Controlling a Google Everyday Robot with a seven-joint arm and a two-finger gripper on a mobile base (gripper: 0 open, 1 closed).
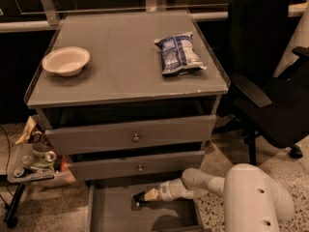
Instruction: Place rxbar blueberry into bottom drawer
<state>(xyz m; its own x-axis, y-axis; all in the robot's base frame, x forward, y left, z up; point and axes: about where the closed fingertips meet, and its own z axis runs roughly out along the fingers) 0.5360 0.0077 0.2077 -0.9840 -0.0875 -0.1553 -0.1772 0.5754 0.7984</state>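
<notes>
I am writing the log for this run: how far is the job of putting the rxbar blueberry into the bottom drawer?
Done: the bottom drawer is pulled open. In progress: the hand reaches in from the right, low over the drawer floor near its back. Left: I cannot make out the rxbar blueberry there, so its release is unconfirmed; after that the hand must come out.

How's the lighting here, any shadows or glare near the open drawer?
Camera view: dim, warm light; the cabinet top shows a soft sheen, no hard glare. Camera view: the bottom drawer lies in shadow, and the end effector, low inside it, stands out pale against the dark floor.
</notes>
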